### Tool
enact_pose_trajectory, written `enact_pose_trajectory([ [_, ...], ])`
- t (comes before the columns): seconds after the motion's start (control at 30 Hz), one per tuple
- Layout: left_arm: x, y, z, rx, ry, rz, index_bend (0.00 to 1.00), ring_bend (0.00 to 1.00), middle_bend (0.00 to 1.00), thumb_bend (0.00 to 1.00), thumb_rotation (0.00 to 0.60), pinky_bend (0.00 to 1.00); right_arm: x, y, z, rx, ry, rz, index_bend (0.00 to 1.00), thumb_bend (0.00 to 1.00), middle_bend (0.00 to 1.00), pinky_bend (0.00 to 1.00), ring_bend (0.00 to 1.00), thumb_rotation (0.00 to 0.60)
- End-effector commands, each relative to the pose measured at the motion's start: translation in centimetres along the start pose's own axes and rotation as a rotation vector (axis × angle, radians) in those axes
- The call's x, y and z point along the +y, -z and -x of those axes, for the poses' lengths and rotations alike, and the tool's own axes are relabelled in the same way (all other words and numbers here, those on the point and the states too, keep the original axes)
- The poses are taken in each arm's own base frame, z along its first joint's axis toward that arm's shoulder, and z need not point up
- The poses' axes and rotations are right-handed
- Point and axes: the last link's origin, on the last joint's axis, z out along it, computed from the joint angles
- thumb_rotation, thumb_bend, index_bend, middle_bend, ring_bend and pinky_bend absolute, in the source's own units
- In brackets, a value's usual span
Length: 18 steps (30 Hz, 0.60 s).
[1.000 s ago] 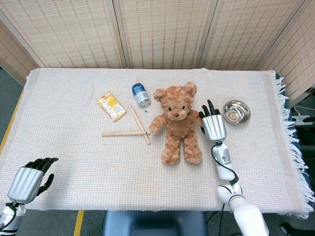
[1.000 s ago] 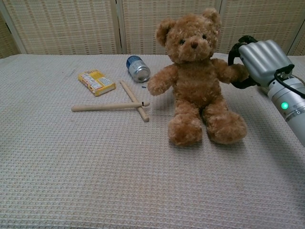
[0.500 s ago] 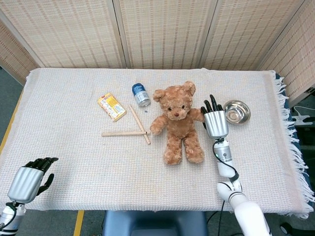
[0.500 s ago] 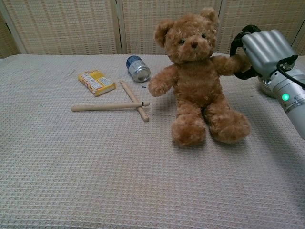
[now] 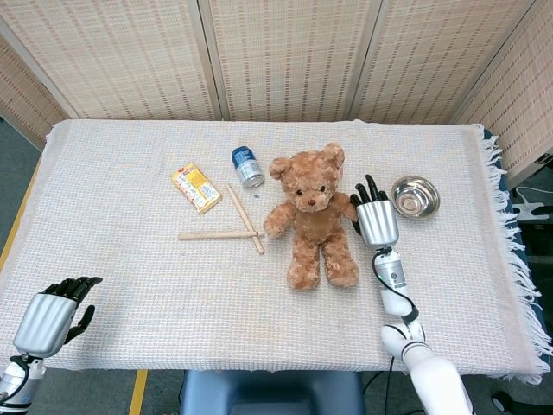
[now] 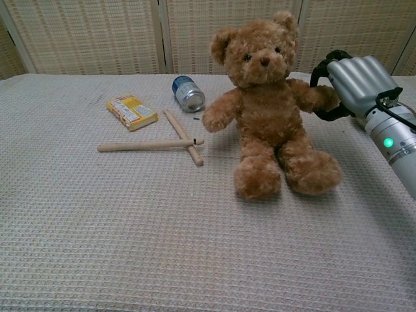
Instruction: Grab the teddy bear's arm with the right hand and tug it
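Right hand (image 6: 354,84) is opening around the bear's (image 5: 312,218) arm, with the bear sitting mid-bench toward the right edge; next likely calls for another outward pull.

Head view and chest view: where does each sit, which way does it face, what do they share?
Head view: high up, looking steeply down at the table; shows the left robot hand and the right robot hand with its forearm.
Chest view: low at the table edge, facing the back screens; only the right robot hand shows.
Shared: teddy bear, can, wooden sticks, yellow box.
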Motion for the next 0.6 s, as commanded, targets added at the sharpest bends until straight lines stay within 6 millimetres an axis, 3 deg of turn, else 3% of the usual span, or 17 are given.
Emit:
enact_pose_trajectory([
  [0.03, 0.0, 0.0, 0.0, 0.0, -0.002, 0.001, 0.27, 0.36, 0.34, 0.44, 0.6, 0.55, 0.5, 0.5, 0.3, -0.025, -0.036, 0.002, 0.11, 0.16, 0.11, 0.29, 0.0, 0.6],
  [0.13, 0.0, 0.0, 0.0, -0.001, 0.0, 0.001, 0.27, 0.36, 0.34, 0.44, 0.6, 0.55, 1.3, 1.5, 0.7, -0.048, -0.051, 0.005, 0.01, 0.09, 0.02, 0.2, 0.0, 0.6],
  [0.37, 0.0, 0.0, 0.1, -0.004, -0.004, -0.004, 0.27, 0.36, 0.34, 0.44, 0.6, 0.55, 3.8, 6.4, 0.3, -0.107, -0.054, 0.013, 0.0, 0.07, 0.0, 0.17, 0.0, 0.6],
  [0.43, 0.0, -0.1, 0.1, -0.005, -0.005, -0.004, 0.27, 0.36, 0.34, 0.44, 0.6, 0.55, 4.3, 8.6, -0.9, -0.14, -0.076, 0.017, 0.0, 0.07, 0.0, 0.16, 0.0, 0.6],
  [0.6, 0.0, 0.0, 0.2, -0.013, -0.005, -0.01, 0.27, 0.36, 0.34, 0.44, 0.6, 0.55, 5.5, 15.8, -7.8, -0.27, -0.106, 0.091, 0.0, 0.07, 0.0, 0.18, 0.0, 0.6],
])
